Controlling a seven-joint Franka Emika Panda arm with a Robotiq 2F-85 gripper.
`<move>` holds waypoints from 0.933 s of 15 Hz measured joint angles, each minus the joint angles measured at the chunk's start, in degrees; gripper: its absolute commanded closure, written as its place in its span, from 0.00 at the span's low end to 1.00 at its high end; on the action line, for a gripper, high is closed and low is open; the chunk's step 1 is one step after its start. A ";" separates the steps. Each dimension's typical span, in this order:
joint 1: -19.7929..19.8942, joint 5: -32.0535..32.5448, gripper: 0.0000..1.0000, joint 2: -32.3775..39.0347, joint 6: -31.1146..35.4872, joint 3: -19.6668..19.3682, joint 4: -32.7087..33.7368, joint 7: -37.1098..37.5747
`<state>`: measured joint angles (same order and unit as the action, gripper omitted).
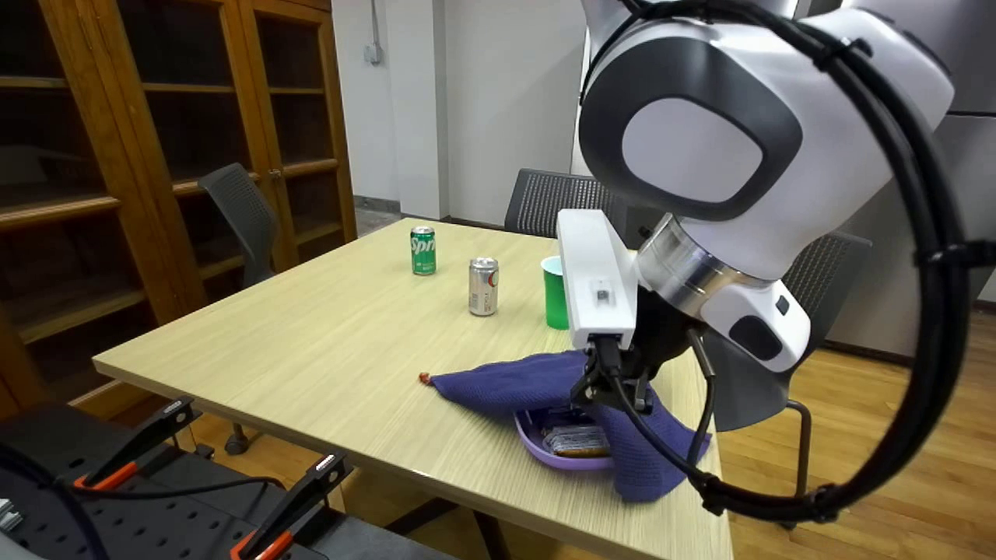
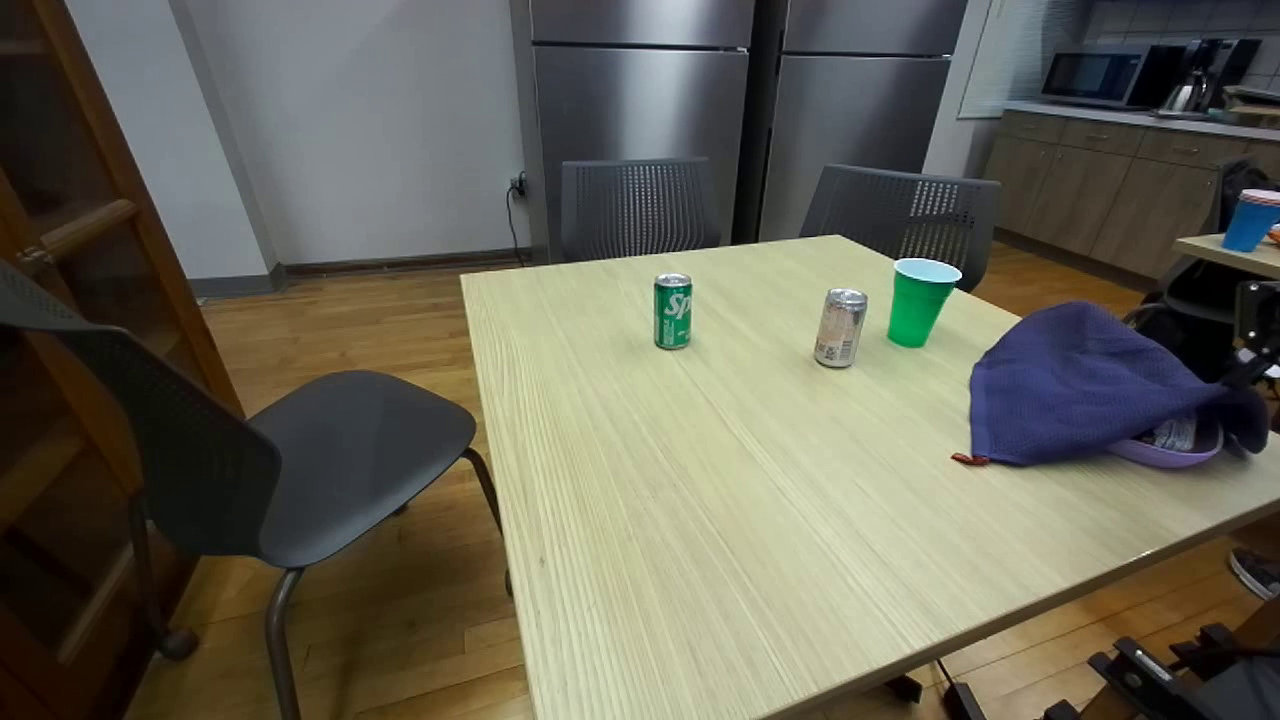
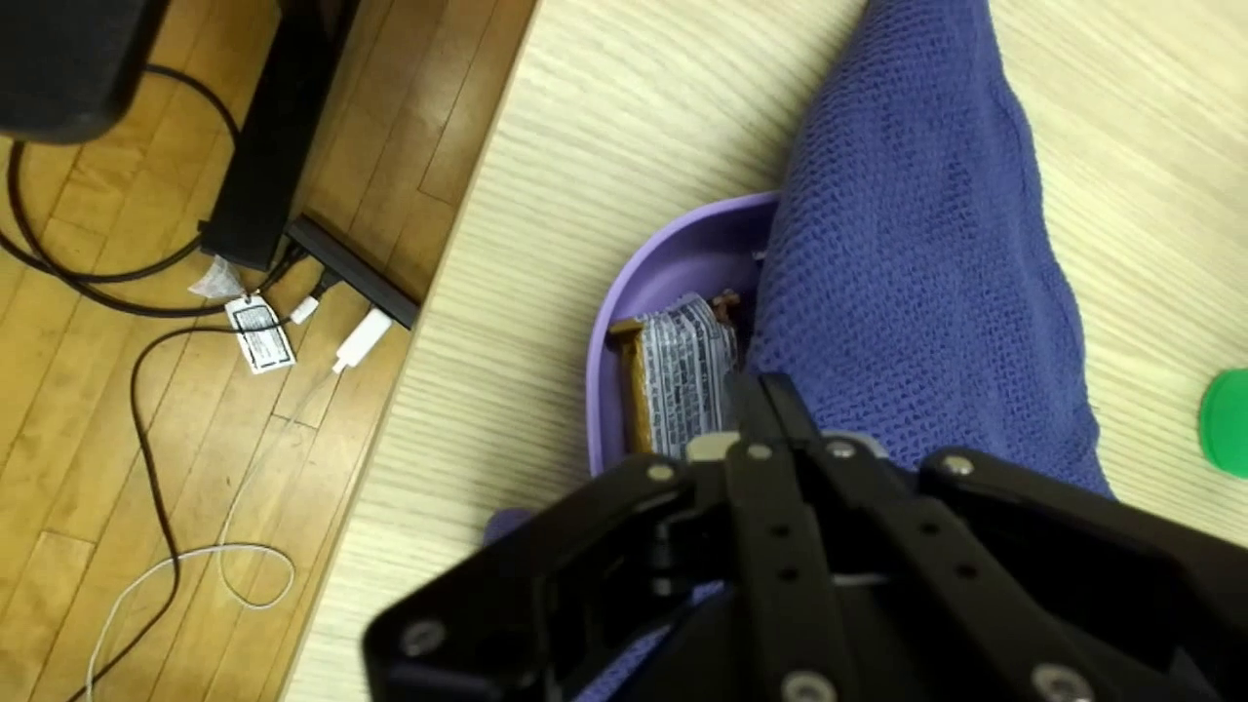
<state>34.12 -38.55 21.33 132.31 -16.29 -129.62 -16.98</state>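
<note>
A blue-purple towel lies draped over a purple bowl on the light wooden table. The towel shows in an exterior view and in the wrist view. The side of the bowl near the table edge is uncovered and shows wrapped snack packets. My gripper is over the bowl with its fingers together at the towel's edge. In an exterior view the towel's edges run up to the gripper, so it appears to pinch the cloth. The pinched cloth itself is hidden.
A green cup, a silver can and a green Sprite can stand upright on the table, beyond the towel. Grey chairs stand around it. The table edge runs close to the bowl in the wrist view.
</note>
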 measured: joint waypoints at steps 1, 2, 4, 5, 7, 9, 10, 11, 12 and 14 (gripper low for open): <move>-0.30 0.87 1.00 -0.49 -0.79 -0.31 0.02 1.36; -0.60 1.55 1.00 -0.87 -1.30 -0.57 0.05 2.64; -1.26 2.67 1.00 -1.52 -2.15 -1.14 0.10 5.00; -1.54 3.06 1.00 -1.78 -2.44 -1.36 0.13 6.05; -2.05 3.45 1.00 -2.05 -2.99 -1.81 0.35 7.98; -2.42 3.72 1.00 -2.12 -3.50 -2.11 0.76 9.66; -2.69 3.75 1.00 -2.12 -3.83 -2.35 1.02 10.34; -2.82 3.76 1.00 -2.13 -4.10 -2.47 1.27 11.07; -2.88 3.76 1.00 -2.14 -4.35 -2.54 1.52 11.67; -3.08 3.77 1.00 -2.22 -4.75 -2.84 1.94 12.67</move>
<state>31.04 -34.78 19.11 127.56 -19.13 -127.68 -4.31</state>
